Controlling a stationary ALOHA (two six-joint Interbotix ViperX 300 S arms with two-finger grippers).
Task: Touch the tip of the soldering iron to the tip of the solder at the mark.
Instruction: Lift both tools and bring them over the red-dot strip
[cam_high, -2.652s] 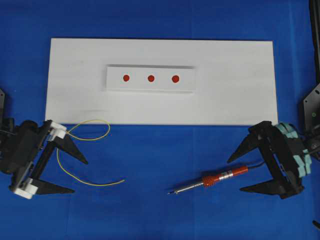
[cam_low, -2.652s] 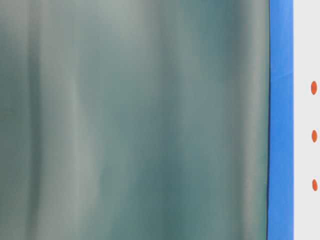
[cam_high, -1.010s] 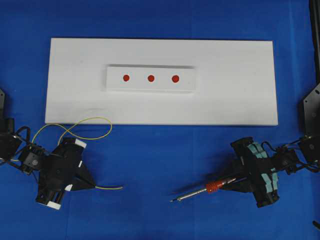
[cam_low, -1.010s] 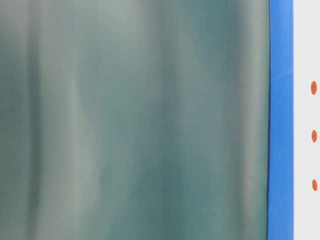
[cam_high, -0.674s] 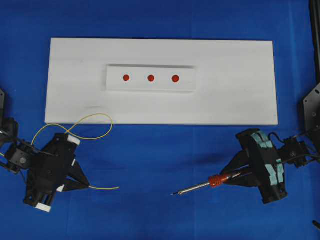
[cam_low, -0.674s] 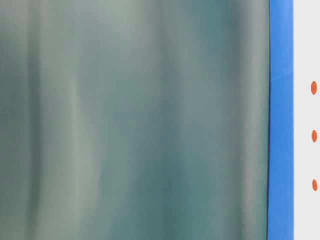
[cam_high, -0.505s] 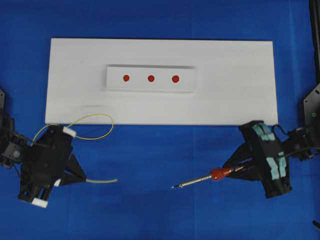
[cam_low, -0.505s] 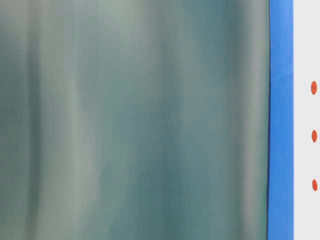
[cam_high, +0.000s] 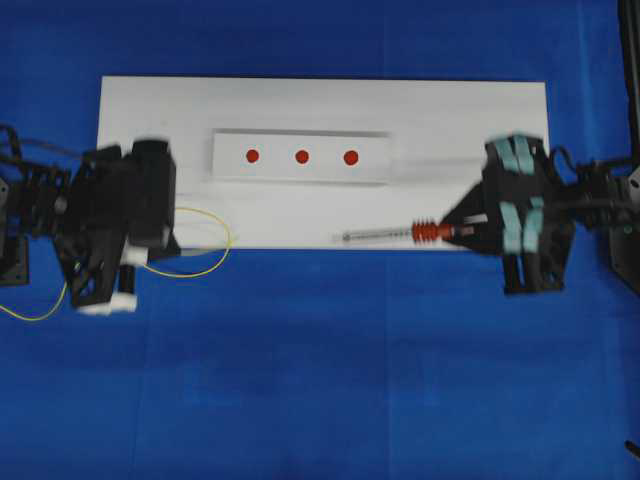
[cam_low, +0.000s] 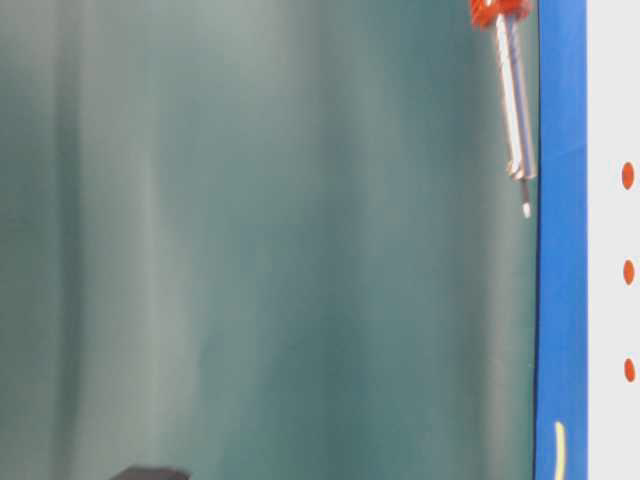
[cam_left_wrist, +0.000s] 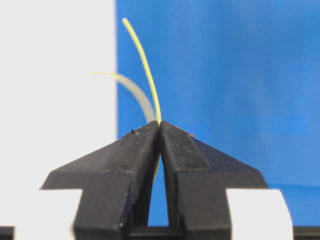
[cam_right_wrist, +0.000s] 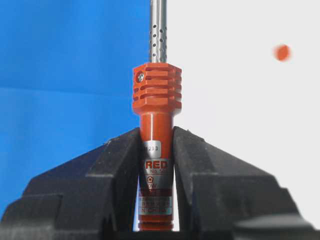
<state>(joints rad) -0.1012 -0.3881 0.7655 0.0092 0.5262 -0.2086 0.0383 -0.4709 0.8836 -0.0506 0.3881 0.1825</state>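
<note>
Both arms have lifted from the blue cloth to the white board's (cam_high: 470, 120) near edge, the left gripper (cam_left_wrist: 160, 127) pinching the limp solder (cam_left_wrist: 145, 70) near its tip, the right gripper (cam_right_wrist: 156, 150) clamping the rigid soldering iron (cam_high: 400, 234) by its handle, short of the marks (cam_high: 302, 156).

soldering iron (cam_high: 400, 233): red-orange handle, level over white board edge | solder (cam_high: 205, 245): yellow, looped

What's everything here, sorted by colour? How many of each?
Red or orange: 4, the soldering iron and three dots
Yellow: 1, the solder
White: 2, the board and the raised strip
Black: 2, the left gripper and the right gripper
Total: 9
</note>
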